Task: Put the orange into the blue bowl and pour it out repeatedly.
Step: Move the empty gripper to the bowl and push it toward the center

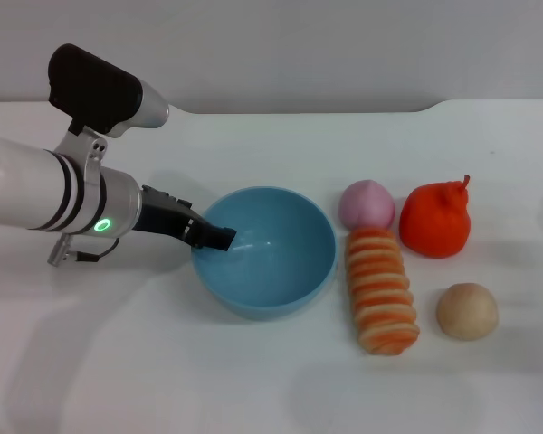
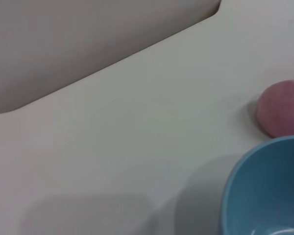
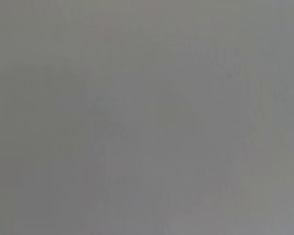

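Bowl first: the blue bowl (image 1: 264, 253) sits mid-table, empty, and the left gripper (image 1: 219, 237) pinches its rim at the 9 o'clock side, fingers closed on the wall. To do this well, keep that hold firm and the bowl level. The right gripper is out of sight. One striped roll (image 1: 381, 289) lies at 3 o'clock of the bowl. One orange (image 1: 436, 219) waits past it, about 2 o'clock. One pink ball (image 1: 366, 205), one tan ball (image 1: 467, 311)
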